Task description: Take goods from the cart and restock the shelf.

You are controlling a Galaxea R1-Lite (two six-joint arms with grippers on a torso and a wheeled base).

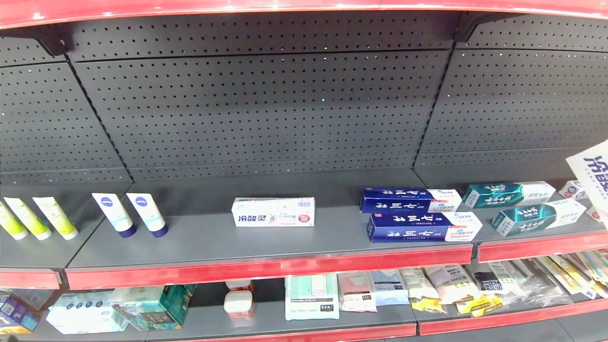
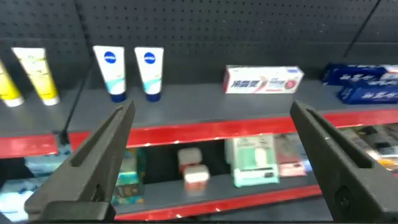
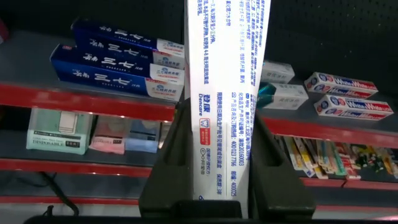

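A white toothpaste box [image 3: 224, 93] stands upright between the fingers of my right gripper [image 3: 221, 146], which is shut on it; its top end shows at the right edge of the head view [image 1: 593, 175]. It hangs in front of the shelf [image 1: 266, 242], near the blue toothpaste boxes [image 1: 418, 227]. A matching white toothpaste box [image 1: 273, 212] lies alone on the middle of the shelf. My left gripper [image 2: 211, 149] is open and holds nothing, out in front of the shelf's red front edge [image 2: 205, 132].
Two white tubes with blue caps [image 1: 130, 214] and yellow-green tubes [image 1: 33, 218] stand on the shelf's left. Teal boxes [image 1: 522, 204] lie at its right. The lower shelf [image 1: 285, 327] holds packets and boxes. Bare shelf lies on both sides of the lone white box.
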